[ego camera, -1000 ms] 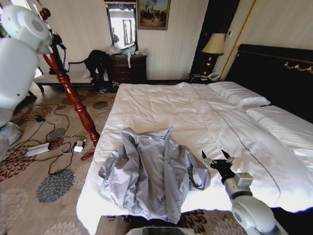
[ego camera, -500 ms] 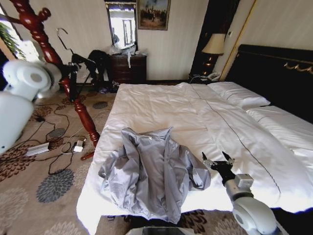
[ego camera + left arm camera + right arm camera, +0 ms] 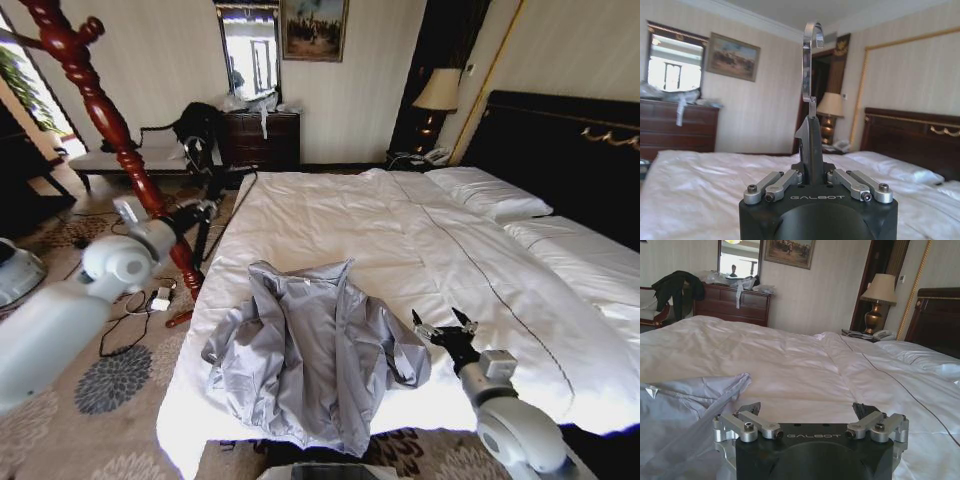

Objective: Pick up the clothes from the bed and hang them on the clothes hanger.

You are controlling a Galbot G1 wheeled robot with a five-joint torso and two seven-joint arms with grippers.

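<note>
The clothes hanger point(image 3: 809, 125) is clamped in the left end effector point(image 3: 205, 208) beside the bed's point(image 3: 400, 230) left edge. The clothes point(image 3: 315, 350) are spread near the bed's front edge; the right end effector point(image 3: 443, 327) is held just beside them with its fingers apart

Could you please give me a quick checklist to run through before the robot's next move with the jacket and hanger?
1. Hanger held: ok. The left gripper is shut on the clothes hanger, its hook upright.
2. Right gripper ready: ok. It is open, low over the bed.
3. Jacket reachable: ok. It lies spread near the bed's near edge, beside the right gripper.
4. Jacket free: ok. Nothing rests on it.
5. Hanger clear of the red coat stand: cannot tell.
</note>
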